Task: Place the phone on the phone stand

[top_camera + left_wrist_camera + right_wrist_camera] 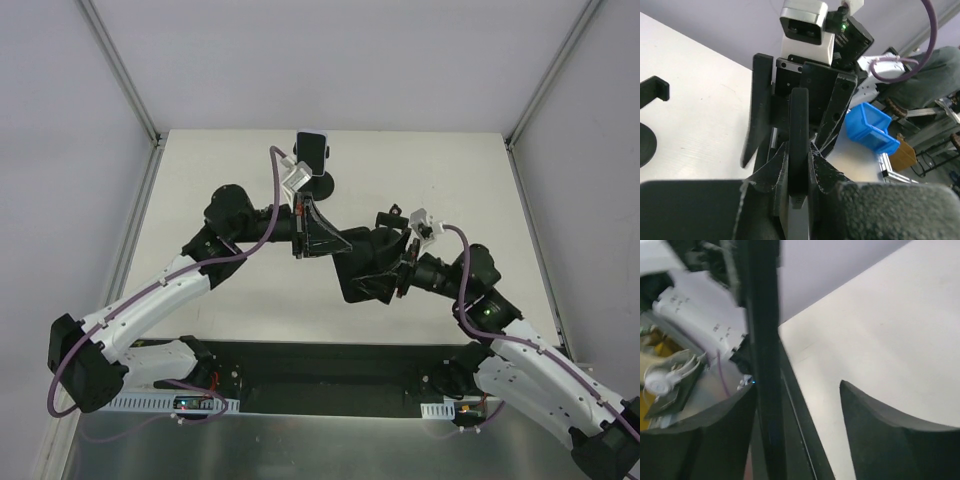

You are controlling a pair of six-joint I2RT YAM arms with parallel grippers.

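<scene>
**Item 1, left gripper** (799,172). My jaws here are pinching down almost to their narrowest. They are clamping the phone (799,135) by its two flat faces, one finger on each side.

**Item 2, right gripper** (795,390). My jaws here are standing partly apart, wider than the phone is thick. The phone is running close along the inner face of one finger (705,435), and I cannot tell whether it is touching. The other finger is sitting clear of the phone, with bare counter (890,315) showing in the gap.

**Item 3, phone.** It is showing as a thin black slab, edge-on in both wrist views. It is hanging above the middle of the counter, between my two grippers, which are facing each other nose to nose. It is not resting on the stand.

**Item 4, phone stand** (322,186). It is black with a round base and is standing at the far middle of the counter, just beyond my left wrist. A dark upright panel with a pale edge is rising above the base.

**Count:**
- Phone: one
- Phone stand: one
- Grippers: two
- Blue bin (872,127): one, lying past the counter's edge
</scene>
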